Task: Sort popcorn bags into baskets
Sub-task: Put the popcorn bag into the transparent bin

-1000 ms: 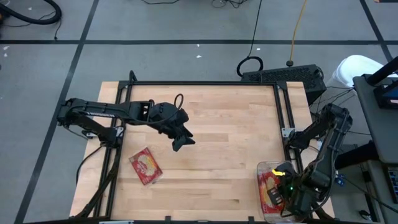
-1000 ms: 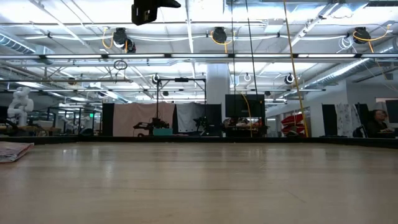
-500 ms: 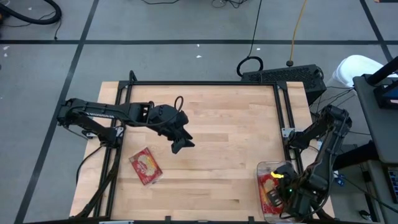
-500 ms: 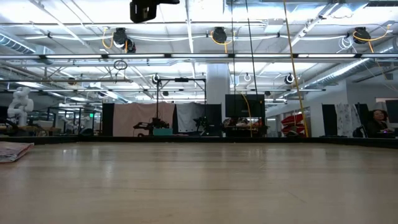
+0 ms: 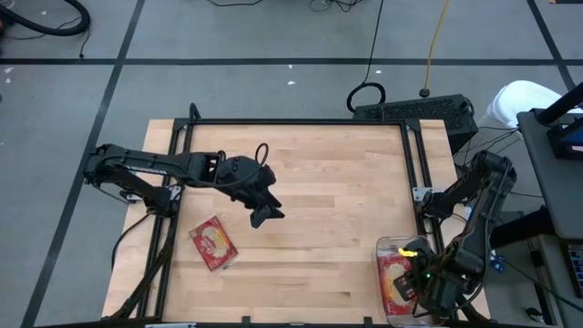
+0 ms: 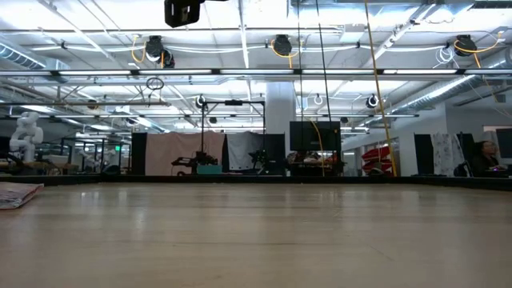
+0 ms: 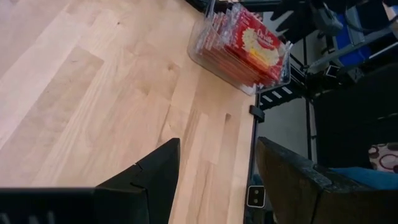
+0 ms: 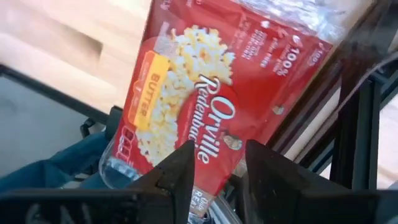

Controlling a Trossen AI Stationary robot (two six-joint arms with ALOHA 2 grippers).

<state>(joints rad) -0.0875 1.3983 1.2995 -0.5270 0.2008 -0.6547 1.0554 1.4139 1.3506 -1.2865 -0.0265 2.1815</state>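
One red popcorn bag (image 5: 214,243) lies flat on the table near its left near part, picture side up; the low view catches its edge (image 6: 12,194). Several more bags (image 5: 393,278) (image 7: 249,40) sit in the clear basket (image 5: 383,251) (image 7: 205,55) at the right near corner. My left gripper (image 5: 264,215) (image 7: 217,180) hangs open above the table's middle-left, a little beyond the lone bag and off to its right. My right gripper (image 5: 417,284) (image 8: 219,168) is over the basket, open, with the top bag (image 8: 205,99) lying beyond its fingers.
Black metal rails (image 5: 414,173) frame the table's edges. A dark box and cables (image 5: 414,111) lie on the floor past the far edge. Bare wood (image 5: 337,200) stretches between the lone bag and the basket.
My left gripper has drifted slightly toward the near edge and the table's left, closer to the lone bag, still open. The bags and the basket have stayed where they were.
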